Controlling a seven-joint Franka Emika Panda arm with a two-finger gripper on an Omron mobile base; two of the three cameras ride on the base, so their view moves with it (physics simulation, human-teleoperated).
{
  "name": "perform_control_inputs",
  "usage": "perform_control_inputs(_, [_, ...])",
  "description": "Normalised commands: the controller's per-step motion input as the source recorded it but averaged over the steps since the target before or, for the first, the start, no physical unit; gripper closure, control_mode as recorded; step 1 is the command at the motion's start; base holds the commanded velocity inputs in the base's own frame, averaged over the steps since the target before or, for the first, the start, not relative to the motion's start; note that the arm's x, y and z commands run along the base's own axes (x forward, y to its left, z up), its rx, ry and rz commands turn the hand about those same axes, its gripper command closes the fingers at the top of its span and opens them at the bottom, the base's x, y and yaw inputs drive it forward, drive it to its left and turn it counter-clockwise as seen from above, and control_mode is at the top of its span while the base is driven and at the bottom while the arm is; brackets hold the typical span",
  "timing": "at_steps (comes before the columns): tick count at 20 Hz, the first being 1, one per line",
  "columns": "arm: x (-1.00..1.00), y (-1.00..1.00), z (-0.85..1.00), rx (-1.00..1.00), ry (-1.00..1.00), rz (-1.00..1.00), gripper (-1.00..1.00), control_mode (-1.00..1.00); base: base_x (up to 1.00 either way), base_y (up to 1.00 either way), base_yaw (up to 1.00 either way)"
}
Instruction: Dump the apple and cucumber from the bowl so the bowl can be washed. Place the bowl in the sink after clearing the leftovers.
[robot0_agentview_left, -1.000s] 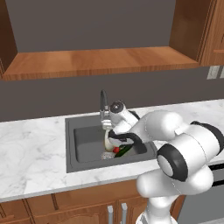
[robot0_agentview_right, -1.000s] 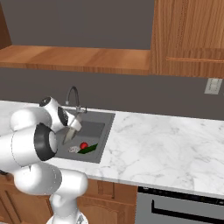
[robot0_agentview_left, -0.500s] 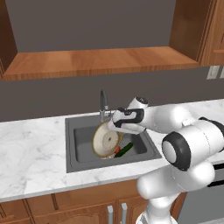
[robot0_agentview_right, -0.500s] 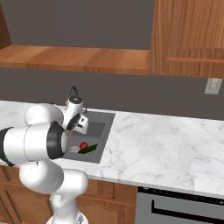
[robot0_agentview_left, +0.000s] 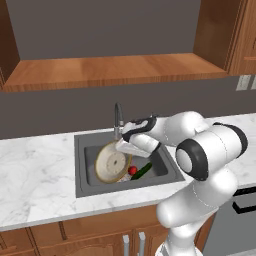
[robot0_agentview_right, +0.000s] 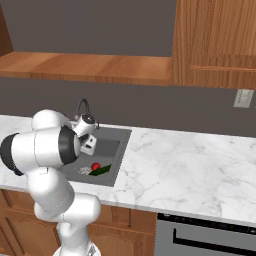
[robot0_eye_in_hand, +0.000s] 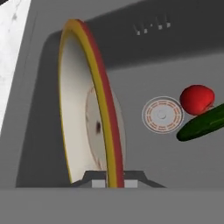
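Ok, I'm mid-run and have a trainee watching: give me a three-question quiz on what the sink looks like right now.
1. True or false: the apple and cucumber already lie on the floor of the sink, outside the bowl.
2. How is the bowl oriented? A) flat, mouth up B) tipped on edge C) upside down on the counter
3. What does the gripper grip?

Key
1. True; both rest beside the round drain.
2. B; it stands nearly vertical over the basin.
3. The bowl's rim, pinched between the fingertips.
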Motion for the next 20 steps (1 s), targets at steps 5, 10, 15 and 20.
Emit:
perform_control_inputs(5, [-0.03,0.45,-0.68,0.0,0.08,0.01,1.0,-1.0,0.0,0.0,0.0])
perform_control_inputs(10, [-0.14,0.13,-0.65,-0.11,0.1,0.0,1.0,-1.0,0.0,0.0,0.0])
perform_control_inputs(15, [-0.12,0.0,-0.29,-0.11,0.04,0.0,-1.0,-1.0,0.0,0.0,0.0])
perform_control_inputs(20, [-0.03,0.0,0.12,-0.06,0.0,-0.04,-1.0,-1.0,0.0,0.0,0.0])
